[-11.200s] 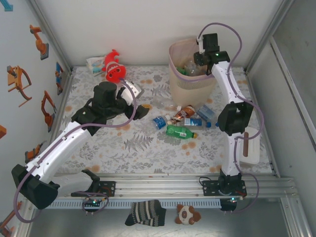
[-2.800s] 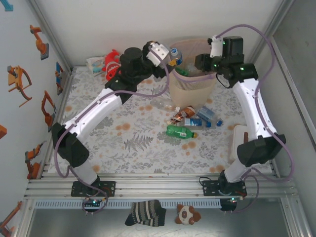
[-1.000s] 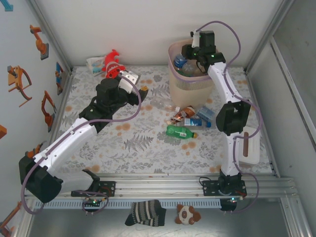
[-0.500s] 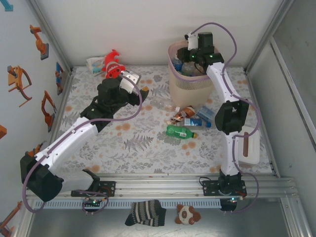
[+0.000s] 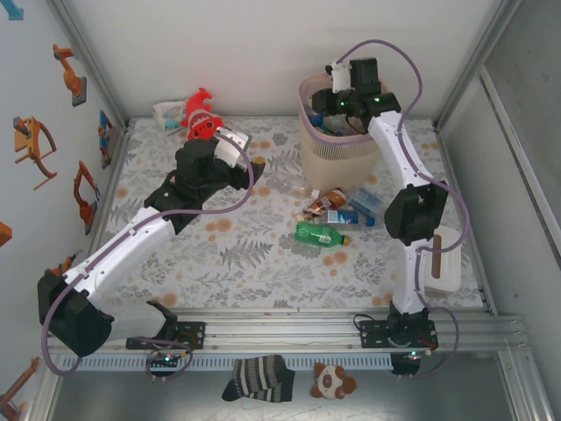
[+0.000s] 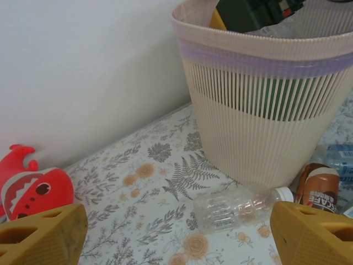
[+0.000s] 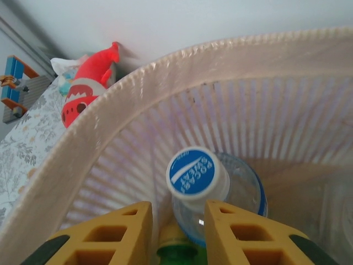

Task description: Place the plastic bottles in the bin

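The bin (image 5: 340,140) stands at the back of the table. My right gripper (image 5: 326,101) hangs over its rim. In the right wrist view its yellow fingers (image 7: 113,237) are slightly open, with nothing between them. Just beyond them, inside the bin (image 7: 99,127), a clear bottle with a blue cap (image 7: 196,174) is above a green bottle (image 7: 176,254). My left gripper (image 5: 254,163) is open and empty, left of the bin (image 6: 265,110). A clear plastic bottle (image 6: 237,205) lies ahead of its wide-spread fingers (image 6: 41,234). More bottles lie in front of the bin: clear (image 5: 289,186), brown (image 5: 324,201), green (image 5: 319,234).
A red fish plush (image 5: 200,118) lies at the back left by the wall, also at the left edge of the left wrist view (image 6: 33,190). Blue-labelled bottles (image 5: 361,206) lie right of the brown one. A white box (image 5: 443,259) sits at the right edge.
The right gripper's jaws have parted over the bin, and the blue-capped bottle is now free of them inside it. The left arm has edged slightly towards the back wall.
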`<state>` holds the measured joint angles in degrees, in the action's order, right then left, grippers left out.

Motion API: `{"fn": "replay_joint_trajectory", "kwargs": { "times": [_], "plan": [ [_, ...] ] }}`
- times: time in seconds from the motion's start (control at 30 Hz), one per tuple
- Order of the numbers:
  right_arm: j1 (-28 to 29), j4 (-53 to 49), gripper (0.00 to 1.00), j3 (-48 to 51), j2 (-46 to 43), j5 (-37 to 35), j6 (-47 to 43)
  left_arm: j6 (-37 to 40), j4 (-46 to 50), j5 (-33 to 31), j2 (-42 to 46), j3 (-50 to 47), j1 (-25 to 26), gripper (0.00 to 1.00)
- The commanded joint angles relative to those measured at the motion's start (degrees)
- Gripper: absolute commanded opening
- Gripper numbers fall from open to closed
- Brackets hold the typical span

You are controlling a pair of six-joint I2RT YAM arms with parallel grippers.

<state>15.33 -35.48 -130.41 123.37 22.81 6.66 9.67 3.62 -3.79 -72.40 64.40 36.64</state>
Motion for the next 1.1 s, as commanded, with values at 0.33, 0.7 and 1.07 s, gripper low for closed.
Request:
{"fn": "replay_joint_trajectory", "kwargs": {
  "times": [0.33,0.7,1.07],
  "plan": [
    [0.3,-8.9,0.31,11.4,-18.7,0.1,-9.6,-3.6,3.4,1.5,-0.5,1.0,-0.8,0.86],
    [2.4,-12.3,0.32,31.0,-34.6,4.8,-23.2,-7.5,5.2,3.7,-1.3,0.1,-2.2,0.86],
    [11.6,-16.6,0.37,46.9,-41.9,-3.6,-33.4,-9.4,5.6,4.4,-0.6,-1.3,-2.6,0.86]
  ]
}}
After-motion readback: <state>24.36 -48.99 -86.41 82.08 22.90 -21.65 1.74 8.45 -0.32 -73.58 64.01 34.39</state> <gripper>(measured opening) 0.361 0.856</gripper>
